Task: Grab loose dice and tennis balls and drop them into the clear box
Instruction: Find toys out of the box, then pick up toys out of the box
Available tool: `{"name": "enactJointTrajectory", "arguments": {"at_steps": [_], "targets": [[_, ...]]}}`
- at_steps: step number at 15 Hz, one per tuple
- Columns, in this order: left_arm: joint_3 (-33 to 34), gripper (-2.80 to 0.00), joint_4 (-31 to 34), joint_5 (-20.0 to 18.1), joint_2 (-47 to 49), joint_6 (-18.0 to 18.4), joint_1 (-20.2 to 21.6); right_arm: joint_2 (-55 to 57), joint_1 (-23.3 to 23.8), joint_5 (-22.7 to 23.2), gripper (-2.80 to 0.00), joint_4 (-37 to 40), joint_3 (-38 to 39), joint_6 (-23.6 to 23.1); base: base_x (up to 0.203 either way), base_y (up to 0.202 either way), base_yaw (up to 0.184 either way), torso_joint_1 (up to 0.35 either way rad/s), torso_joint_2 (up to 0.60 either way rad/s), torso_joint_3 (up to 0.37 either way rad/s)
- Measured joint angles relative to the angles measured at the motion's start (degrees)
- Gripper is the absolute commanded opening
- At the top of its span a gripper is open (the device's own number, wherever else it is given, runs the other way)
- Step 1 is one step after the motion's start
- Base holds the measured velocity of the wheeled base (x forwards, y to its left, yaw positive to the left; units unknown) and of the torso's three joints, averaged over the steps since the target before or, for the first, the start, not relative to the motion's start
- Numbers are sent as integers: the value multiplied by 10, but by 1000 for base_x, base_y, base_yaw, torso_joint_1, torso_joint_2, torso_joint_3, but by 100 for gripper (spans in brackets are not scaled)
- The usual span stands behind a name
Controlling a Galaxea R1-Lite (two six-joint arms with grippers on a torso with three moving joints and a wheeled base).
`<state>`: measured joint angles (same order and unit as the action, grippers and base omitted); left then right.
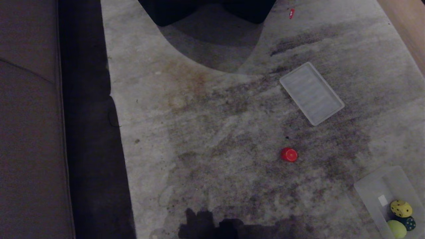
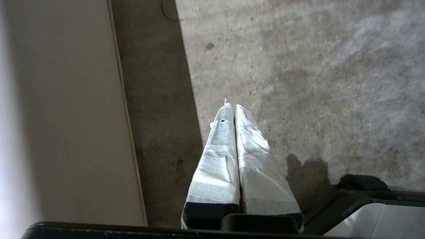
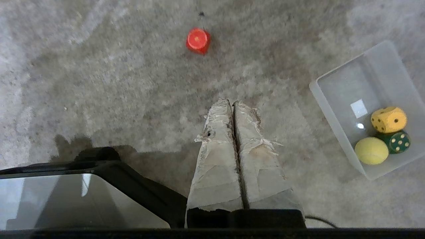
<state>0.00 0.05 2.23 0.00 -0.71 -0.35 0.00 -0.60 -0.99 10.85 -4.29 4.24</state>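
A red die [image 1: 289, 154] [image 3: 198, 40] lies loose on the mottled grey carpet. At the lower right of the head view stands the clear box [image 1: 370, 191] [image 3: 335, 103]. Inside it are a yellow die [image 1: 401, 208] [image 3: 388, 119], a dark green die [image 1: 408, 223] [image 3: 397, 141] and one tennis ball [image 1: 396, 228] [image 3: 371, 150]. My right gripper [image 3: 232, 102] hangs shut and empty above the carpet, short of the red die and beside the box. Over the carpet's edge my left gripper [image 2: 231, 105] is shut too, holding nothing. Neither gripper shows in the head view.
A flat white ribbed panel [image 1: 311, 93] lies on the carpet beyond the red die. A dark floor strip [image 1: 86, 132] and a sofa side [image 1: 30, 132] [image 2: 66, 116] border the carpet on the left. A small red scrap [image 1: 291, 13] sits far off. My base [image 3: 83, 196] shows under the right wrist.
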Motion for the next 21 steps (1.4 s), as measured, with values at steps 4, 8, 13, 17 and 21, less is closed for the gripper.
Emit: {"name": "enactJointTrajectory", "arguments": {"at_steps": [4, 8, 13, 17, 21], "targets": [[0, -280, 0, 0, 0, 1, 0, 0, 0, 0, -280, 0, 0, -1, 0, 0, 0, 4, 0, -198], [0, -280, 0, 0, 0, 2, 0, 0, 0, 1, -280, 0, 0, -5, 0, 0, 0, 1, 1, -148], [0, -280, 0, 2, 0, -1, 0, 4, 2, -14, -280, 13, -9, -4, 0, 0, 0, 0, 1, -14], [0, -280, 0, 2, 0, -1, 0, 99, 4, -18, -280, 38, -98, 0, 0, 0, 0, 0, 0, 0], [0, -280, 0, 2, 0, -1, 0, 301, 1, 2, -280, -13, -170, 31, 0, 0, 0, 0, 0, 0]]}}
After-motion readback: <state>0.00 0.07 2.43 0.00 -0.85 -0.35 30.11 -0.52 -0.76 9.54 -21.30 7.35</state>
